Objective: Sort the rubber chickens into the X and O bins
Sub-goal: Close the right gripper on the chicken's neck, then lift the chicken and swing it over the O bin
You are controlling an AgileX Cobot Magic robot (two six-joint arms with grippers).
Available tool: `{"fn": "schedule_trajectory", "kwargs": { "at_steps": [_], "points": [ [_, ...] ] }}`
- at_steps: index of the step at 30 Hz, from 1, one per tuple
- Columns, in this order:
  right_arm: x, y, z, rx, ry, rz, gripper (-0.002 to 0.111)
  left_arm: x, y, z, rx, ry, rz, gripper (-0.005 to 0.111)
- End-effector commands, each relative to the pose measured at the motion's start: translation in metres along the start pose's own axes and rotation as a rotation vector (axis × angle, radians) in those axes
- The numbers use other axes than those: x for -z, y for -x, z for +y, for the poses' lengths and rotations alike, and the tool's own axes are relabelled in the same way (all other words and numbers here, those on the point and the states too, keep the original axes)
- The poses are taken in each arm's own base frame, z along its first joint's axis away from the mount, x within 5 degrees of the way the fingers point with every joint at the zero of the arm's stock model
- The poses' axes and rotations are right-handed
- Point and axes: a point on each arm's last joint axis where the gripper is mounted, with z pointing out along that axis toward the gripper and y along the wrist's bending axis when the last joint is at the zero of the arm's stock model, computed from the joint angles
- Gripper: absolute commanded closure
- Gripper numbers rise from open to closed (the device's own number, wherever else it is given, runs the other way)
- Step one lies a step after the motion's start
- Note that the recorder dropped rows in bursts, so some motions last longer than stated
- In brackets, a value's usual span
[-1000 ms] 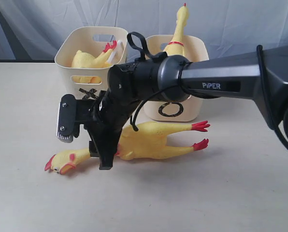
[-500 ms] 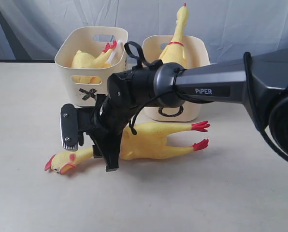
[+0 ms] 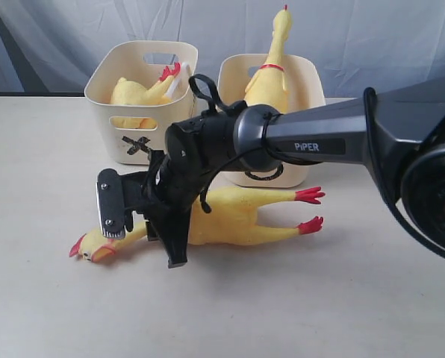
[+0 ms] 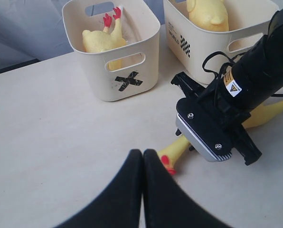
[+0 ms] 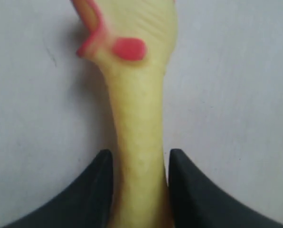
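Bench [image 3: 43, 298] carried the X bin [image 3: 110, 127] and O bin [image 3: 305, 82]. Right arm [image 3: 319, 138] extended across the middle, likely because one rubber chicken [image 3: 237, 216] lay flat before the bins. Right jaws straddled its neck [image 5: 139, 118], just behind the head; clamped or not, cannot tell. Left jaws clenched, empty.

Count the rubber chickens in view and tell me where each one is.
3 rubber chickens: one lies in the X bin, one stands upright in the O bin, one lies on the table, the right pincer straddling its neck. Others may hide inside the bins.
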Motion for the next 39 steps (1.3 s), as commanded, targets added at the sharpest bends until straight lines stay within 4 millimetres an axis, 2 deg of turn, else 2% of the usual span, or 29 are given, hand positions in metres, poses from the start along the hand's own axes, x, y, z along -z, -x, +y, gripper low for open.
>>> {"fn": "schedule_trajectory", "kwargs": {
  "at_steps": [1,2,6,11,20,26,32,39],
  "points": [
    [-0.002,-0.001,0.001,0.016,-0.002,0.007,0.100,0.000,-0.001,0.000,-0.001,0.002,-0.002,0.107],
    [-0.002,-0.001,0.001,0.016,-0.002,0.007,0.109,0.000,-0.001,0.000,-0.001,0.002,-0.002,0.107],
    [-0.002,-0.001,0.001,0.005,-0.001,0.004,0.109,0.000,-0.001,0.000,-0.001,0.002,-0.002,0.107],
    [0.011,0.005,-0.003,-0.081,-0.016,-0.022,0.109,0.000,-0.001,0.000,-0.001,0.002,-0.002,0.107],
    [0.069,0.029,-0.017,-0.237,-0.092,-0.200,0.109,0.000,-0.001,0.000,-0.001,0.002,-0.002,0.107],
    [0.115,0.041,-0.033,-0.431,-0.231,-0.335,0.109,0.000,-0.001,0.000,-0.001,0.002,-0.002,0.107],
    [0.149,0.026,-0.051,-0.662,-0.286,-0.458,0.109,0.000,-0.001,0.000,-0.001,0.002,-0.002,0.107],
    [0.173,-0.001,-0.070,-0.894,-0.300,-0.576,0.109,0.000,-0.001,0.000,-0.001,0.002,-0.002,0.107]
  ]
}}
